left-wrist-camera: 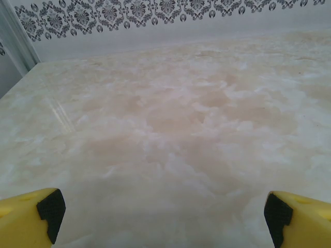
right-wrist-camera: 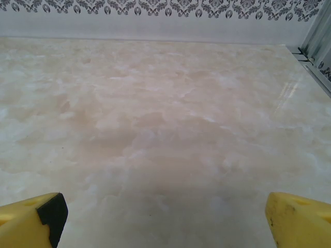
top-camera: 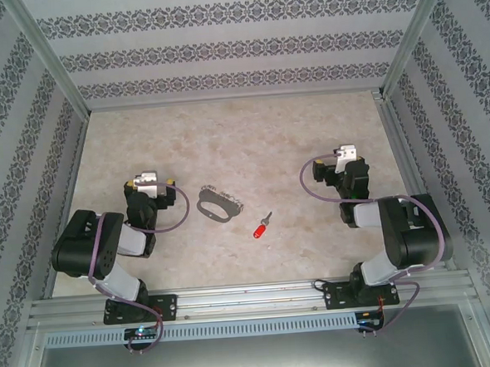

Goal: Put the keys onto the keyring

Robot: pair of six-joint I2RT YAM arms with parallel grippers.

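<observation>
Seemingly starting: left gripper [left-wrist-camera: 165, 217] and right gripper [right-wrist-camera: 165, 219] gape empty flanking the keyring [top-camera: 219, 202]; next, grasp the key [top-camera: 261, 227] beside it.

- Beige marbled tabletop [top-camera: 251, 141] lies open across its far half, up to the patterned back wall [top-camera: 229, 51].
- Mid-table obstacles: flat grey metal keyring loop [top-camera: 219, 203] and small red-headed key [top-camera: 261, 228] (lying apart, a gap between them).

Beige marbled tabletop [top-camera: 267, 140], damask-striped walls [top-camera: 229, 51], aluminium frame rail [top-camera: 252, 298] along near edge
</observation>
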